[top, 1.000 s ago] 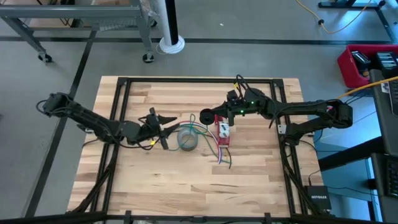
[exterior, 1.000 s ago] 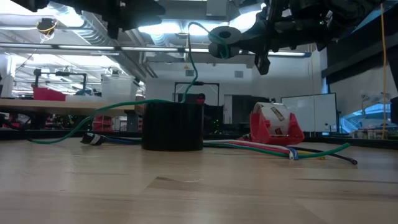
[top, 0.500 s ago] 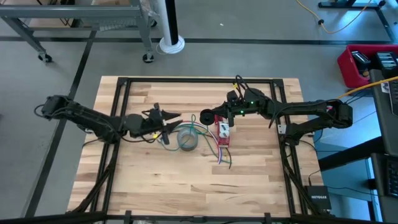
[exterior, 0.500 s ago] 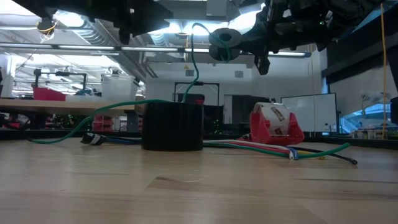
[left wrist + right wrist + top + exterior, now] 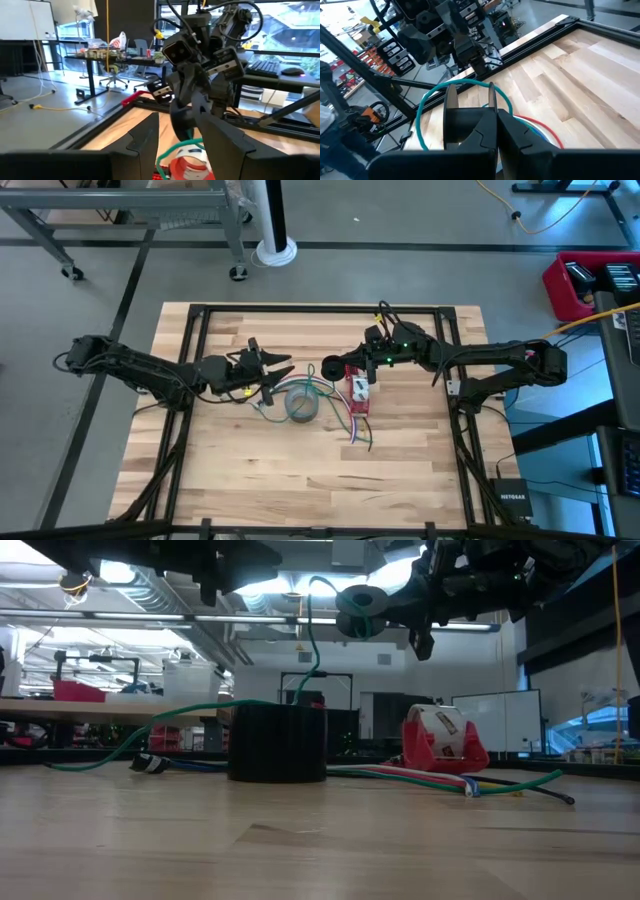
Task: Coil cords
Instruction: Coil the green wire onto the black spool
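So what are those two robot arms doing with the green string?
They are winding up a cord. The right gripper is up in the air, pinching a small black spool with the green cord on it. The rest of that cord hangs down toward the grey tape roll on the table. The left gripper is open and hovers close by, with nothing in it. More loose cords lie on the wood next to a red tape dispenser.

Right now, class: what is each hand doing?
Left hand: open, holding nothing.
Right hand: shut on the black spool.
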